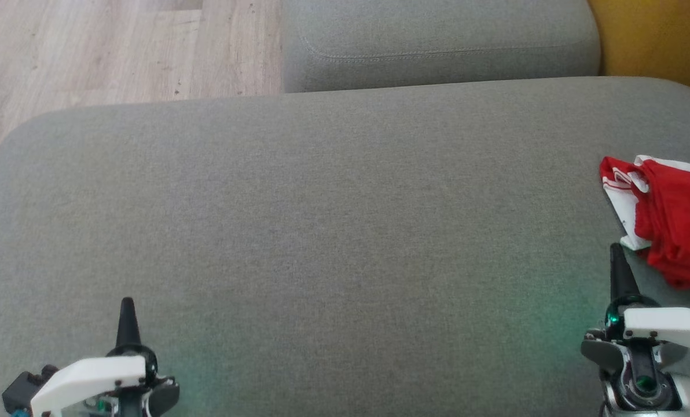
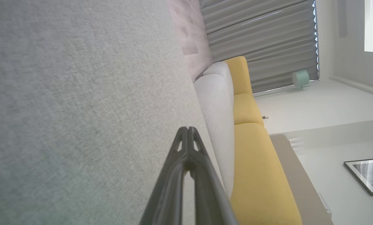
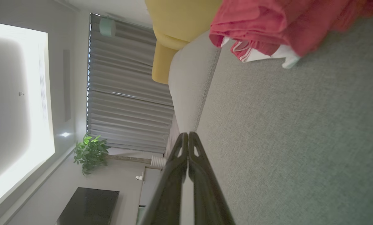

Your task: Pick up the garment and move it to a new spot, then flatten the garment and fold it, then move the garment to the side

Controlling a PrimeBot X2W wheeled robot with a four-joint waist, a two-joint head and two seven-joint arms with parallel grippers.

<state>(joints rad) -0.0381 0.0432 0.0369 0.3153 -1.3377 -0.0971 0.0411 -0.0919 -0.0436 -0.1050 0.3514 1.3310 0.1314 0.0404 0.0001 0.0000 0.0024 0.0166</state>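
A crumpled red and white garment (image 1: 666, 217) lies at the right edge of the grey sofa seat (image 1: 333, 231), partly cut off by the head view's border. The same garment (image 3: 268, 28) sits bunched at the top of the right wrist view. My right gripper (image 1: 616, 250) is shut and empty, its tip just left of the garment's near edge, apart from it; its closed fingers (image 3: 188, 137) point along the seat. At the lower left my left gripper (image 1: 127, 304) is shut and empty over bare cushion, its fingers (image 2: 187, 131) pressed together.
A grey back cushion (image 1: 437, 46) stands behind the seat, with wooden floor (image 1: 119, 52) at the far left and a yellow sofa part (image 1: 657, 35) at the far right. Curtains (image 3: 127, 93), a plant (image 3: 91, 151) and a dark TV screen lie beyond.
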